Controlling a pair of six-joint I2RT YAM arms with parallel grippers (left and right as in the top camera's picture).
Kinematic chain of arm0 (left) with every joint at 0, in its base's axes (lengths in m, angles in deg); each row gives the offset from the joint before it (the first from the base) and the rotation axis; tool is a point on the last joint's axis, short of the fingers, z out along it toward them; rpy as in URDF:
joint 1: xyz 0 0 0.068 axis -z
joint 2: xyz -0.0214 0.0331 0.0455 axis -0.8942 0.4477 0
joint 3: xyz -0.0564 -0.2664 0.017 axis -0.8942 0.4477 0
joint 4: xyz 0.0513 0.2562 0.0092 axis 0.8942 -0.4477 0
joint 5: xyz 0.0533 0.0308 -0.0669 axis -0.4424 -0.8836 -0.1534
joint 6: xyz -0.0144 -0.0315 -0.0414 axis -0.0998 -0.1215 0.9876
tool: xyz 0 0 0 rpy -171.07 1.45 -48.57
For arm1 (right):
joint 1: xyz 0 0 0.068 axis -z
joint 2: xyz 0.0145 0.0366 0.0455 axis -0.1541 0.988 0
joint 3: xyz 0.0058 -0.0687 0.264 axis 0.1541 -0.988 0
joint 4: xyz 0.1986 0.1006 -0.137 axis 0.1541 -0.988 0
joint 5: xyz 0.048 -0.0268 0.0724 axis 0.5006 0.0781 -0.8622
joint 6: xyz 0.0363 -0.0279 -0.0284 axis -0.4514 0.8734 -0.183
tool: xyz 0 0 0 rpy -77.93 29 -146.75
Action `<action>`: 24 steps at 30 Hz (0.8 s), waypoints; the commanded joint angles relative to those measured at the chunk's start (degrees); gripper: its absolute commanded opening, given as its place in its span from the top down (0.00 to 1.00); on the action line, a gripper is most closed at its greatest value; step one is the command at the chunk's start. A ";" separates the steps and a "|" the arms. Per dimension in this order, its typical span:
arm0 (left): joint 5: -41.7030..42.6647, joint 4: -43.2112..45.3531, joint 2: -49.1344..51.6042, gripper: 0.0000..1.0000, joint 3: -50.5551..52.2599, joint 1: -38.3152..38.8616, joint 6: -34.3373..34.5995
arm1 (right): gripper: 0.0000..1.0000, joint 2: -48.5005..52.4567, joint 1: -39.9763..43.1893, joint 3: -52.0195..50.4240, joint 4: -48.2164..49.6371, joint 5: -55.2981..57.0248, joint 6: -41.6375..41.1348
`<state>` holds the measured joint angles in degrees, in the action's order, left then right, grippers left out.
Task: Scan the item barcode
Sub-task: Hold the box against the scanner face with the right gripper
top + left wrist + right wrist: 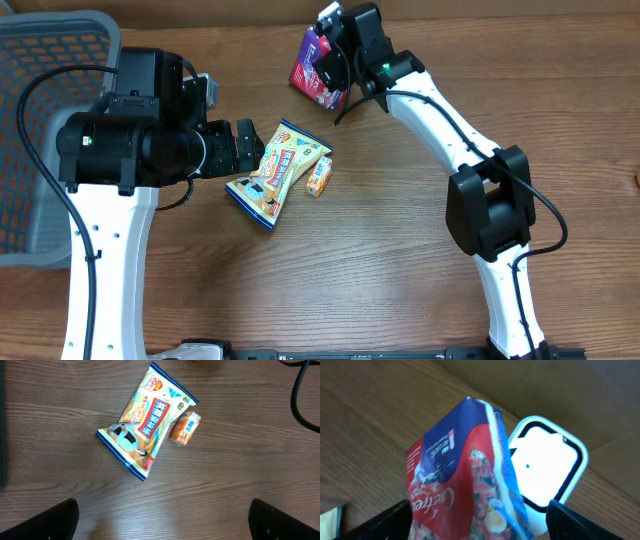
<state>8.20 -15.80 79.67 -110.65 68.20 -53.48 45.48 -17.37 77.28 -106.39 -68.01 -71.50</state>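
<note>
Clock: read on the overhead view, with 12 o'clock at the top of the picture.
Open room: the table [400, 250] shows bare wood from 3 to 5 o'clock beyond the right arm, and also at 6 o'clock between the two arms.
Edges: a grey mesh basket [40, 60] fills the 9 to 10 o'clock corner and runs off the frame.
Basket contents: cannot tell, because the left arm covers part of it and only grid shows elsewhere.
Centre: a yellow snack pack [278, 172] lies flat, with a small orange box [319, 178] just beside it at 3 o'clock, barcode up.
Item: a red-and-blue pouch [308, 65] sits at 12 o'clock, tilted.
Scanner: the white lit scanner [547, 472] is close behind the pouch and partly hidden by it.
Left arm: it rises from 7 o'clock and bends toward 3 o'clock.
Left gripper [245, 147]: it hovers just short of the snack pack with fingers [55, 522] spread wide and nothing between them.
Right arm: its base is at 5 o'clock, its elbow near 4, and its forearm reaches to 12.
Right gripper [479, 510]: the jaws stand wide with the pouch between them. A gap shows on one side, and contact on the other cannot be told.
</note>
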 commanded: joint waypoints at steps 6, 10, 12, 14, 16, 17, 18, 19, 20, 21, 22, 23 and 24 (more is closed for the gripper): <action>-0.57 0.09 -0.09 0.00 -0.11 0.11 -0.44 | 0.14 1.92 -0.17 0.68 -0.76 -4.81 0.09; -0.57 0.09 -0.09 0.00 -0.11 0.11 -0.44 | 0.23 1.95 -0.15 0.68 -1.33 -4.76 -1.62; -0.57 0.09 -0.09 0.00 -0.11 0.11 -0.44 | 0.23 1.97 0.04 0.68 -1.77 -4.50 -1.62; -0.57 0.09 -0.09 0.00 -0.11 0.11 -0.44 | 0.22 2.01 0.28 0.66 -2.49 -4.37 -1.62; -0.57 0.09 -0.09 0.00 -0.11 0.11 -0.44 | 0.21 2.01 0.50 0.48 -2.93 -4.37 -1.60; -0.57 0.09 -0.09 0.00 -0.11 0.11 -0.44 | 0.21 2.01 0.50 0.48 -3.21 -4.37 -1.60; -0.57 0.09 -0.09 0.00 -0.11 0.11 -0.44 | 0.21 2.01 0.50 0.48 -3.54 -4.37 -1.60; -0.57 0.09 -0.09 0.00 -0.11 0.11 -0.44 | 0.21 2.01 0.50 0.44 -3.91 -4.37 -1.60; -0.57 0.09 -0.09 0.00 -0.11 0.11 -0.44 | 0.22 2.10 0.50 0.44 -4.24 -4.39 -1.62; -0.57 0.09 -0.09 0.00 -0.11 0.11 -0.44 | 0.22 2.12 0.50 0.44 -4.52 -4.37 -1.62; -0.57 0.09 -0.09 0.00 -0.11 0.11 -0.44 | 0.26 2.23 0.50 0.39 -4.92 -4.39 -1.62; -0.57 0.09 -0.09 0.00 -0.11 0.11 -0.44 | 0.35 2.23 0.50 0.39 -5.64 -4.39 -1.62; -0.57 0.09 -0.09 0.00 -0.11 0.11 -0.44 | 0.50 2.23 0.50 0.39 -6.29 -4.37 -1.62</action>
<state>8.20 -15.80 79.67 -110.65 68.20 -53.48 46.66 -17.24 77.28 -111.41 -71.81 -72.99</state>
